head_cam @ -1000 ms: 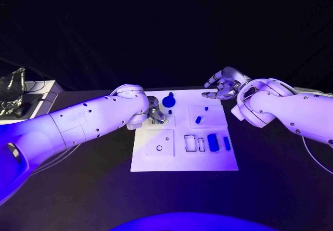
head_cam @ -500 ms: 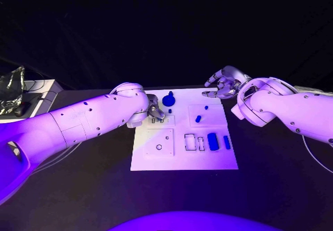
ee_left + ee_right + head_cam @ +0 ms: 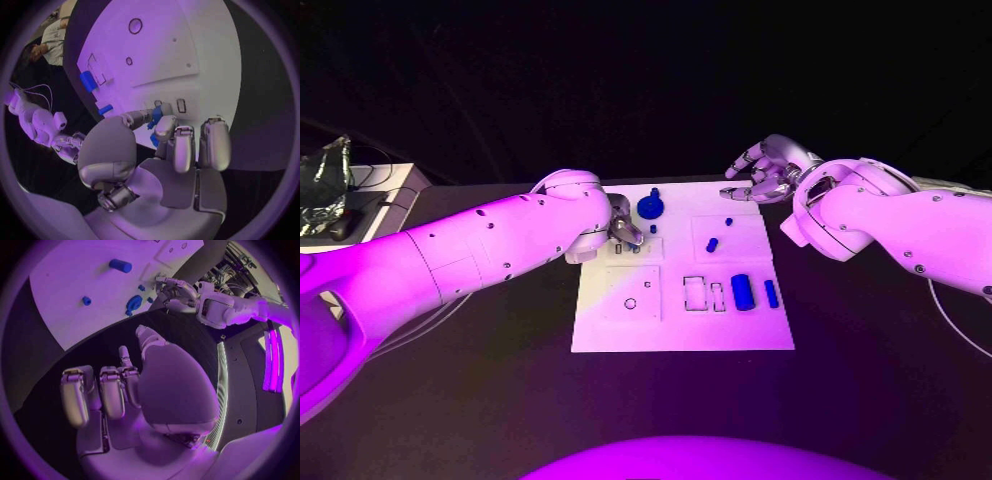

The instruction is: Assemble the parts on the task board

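Note:
The white task board (image 3: 678, 320) lies mid-table. My left hand (image 3: 620, 230) hovers over its far left part; in the left wrist view thumb and a finger (image 3: 164, 127) pinch a small blue peg (image 3: 152, 120) that stands on the board (image 3: 187, 45). A round blue knob (image 3: 651, 207) sits just beyond it. More blue parts lie on the board: a short one (image 3: 711, 245), a tiny one (image 3: 728, 222), a thick block (image 3: 743, 292) and a thin bar (image 3: 772, 294). My right hand (image 3: 764, 172) hangs past the board's far right corner, fingers apart, holding nothing (image 3: 125, 390).
Outlined recesses (image 3: 695, 295) and a round hole (image 3: 630, 303) mark the board's near half. A pale box with crumpled foil (image 3: 329, 190) stands at the table's far left. Black table surrounds the board.

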